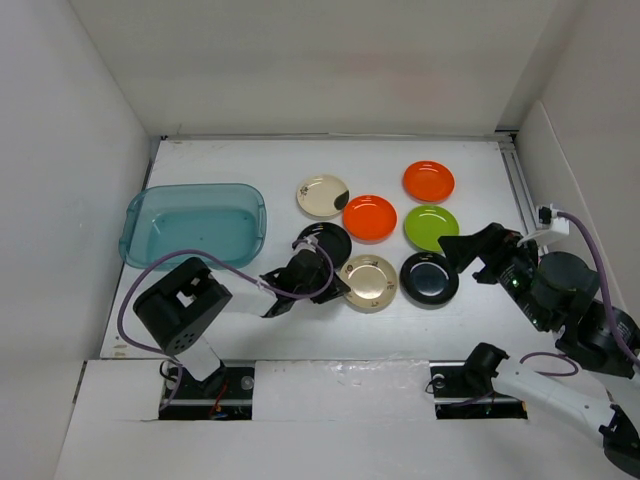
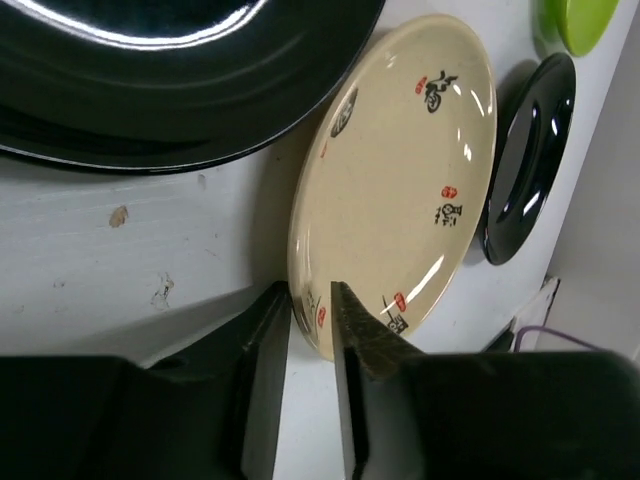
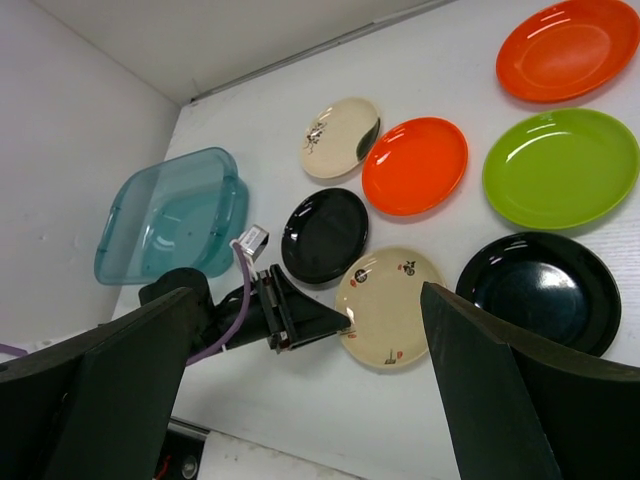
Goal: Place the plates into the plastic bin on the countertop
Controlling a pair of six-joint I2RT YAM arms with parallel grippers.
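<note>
On countertop [image 1: 230, 165], I log: left gripper [image 2: 310, 300], jaws pinching tan plate [image 2: 400, 170] rim; right gripper [image 1: 468, 252], jaws spread wide, nothing held, high above the table.

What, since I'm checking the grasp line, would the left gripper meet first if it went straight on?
The tan plate: its near rim sits between the fingers of the left gripper in the wrist view. Past it lies a black plate, though depth there is unclear.
</note>
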